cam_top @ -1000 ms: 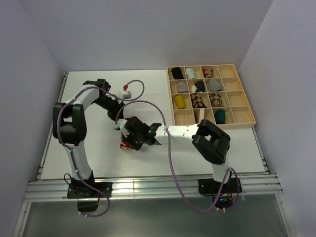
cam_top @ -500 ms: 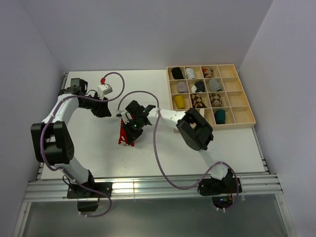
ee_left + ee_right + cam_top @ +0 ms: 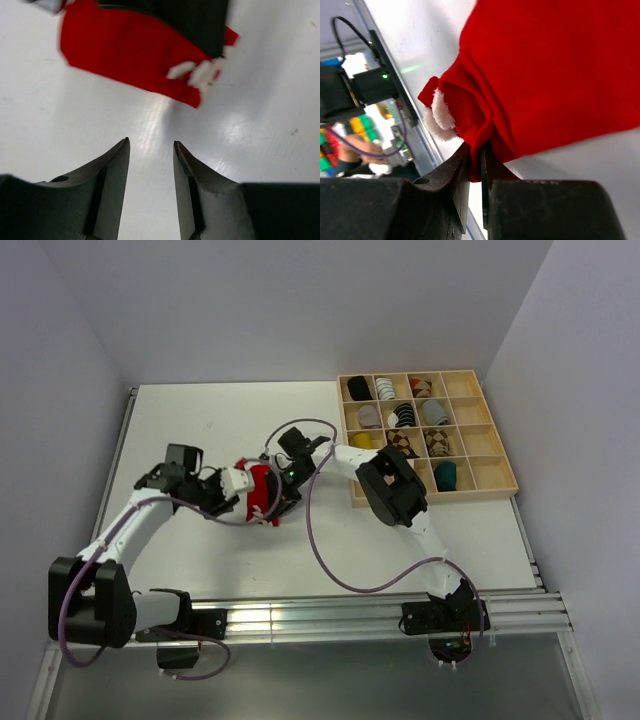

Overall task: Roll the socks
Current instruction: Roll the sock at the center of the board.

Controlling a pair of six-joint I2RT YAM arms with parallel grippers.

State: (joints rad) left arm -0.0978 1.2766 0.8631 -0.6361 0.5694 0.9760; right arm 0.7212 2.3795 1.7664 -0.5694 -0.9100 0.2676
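Red sock (image 3: 545, 75) on the surface (image 3: 260, 115): right pincer (image 3: 476, 152) clamped on its edge; left pincer (image 3: 150, 145), fingers apart, just beside it.

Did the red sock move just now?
Yes. The red sock moved away from the front rail, farther up the table; it now lies about level with the wooden tray and its near edge.

red sock (image 3: 545, 65) — white tufts, white table (image 3: 200, 430), pale wood tray (image 3: 462, 386)
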